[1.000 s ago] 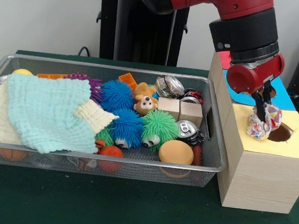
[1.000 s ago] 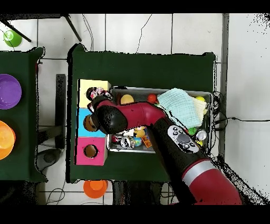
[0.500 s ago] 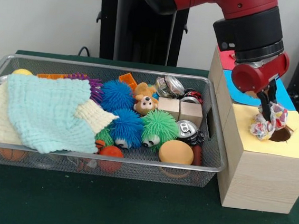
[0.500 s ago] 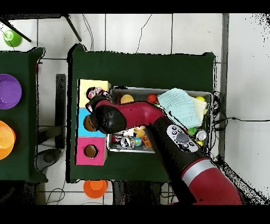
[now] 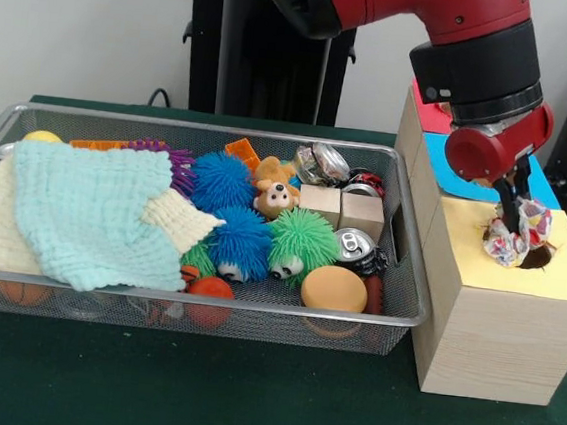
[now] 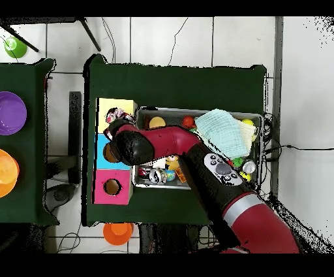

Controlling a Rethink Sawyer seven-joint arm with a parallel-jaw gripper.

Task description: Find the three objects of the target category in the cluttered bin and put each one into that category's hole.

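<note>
Your end effector [image 5: 514, 207] grips a patterned cloth bundle [image 5: 518, 234] directly over the hole [image 5: 537, 258] in the yellow box top [image 5: 558, 279], beside the wire bin [image 5: 403, 284].

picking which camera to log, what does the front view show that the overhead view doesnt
Only the front view shows the tool shut on the patterned cloth bundle over the hole in the yellow section, plus the bear toy and wooden blocks.

Only the overhead view shows the pink section's hole, the purple bowl and the orange bowl.

Both show the wire bin, the light blue cloth and the red arm.
</note>
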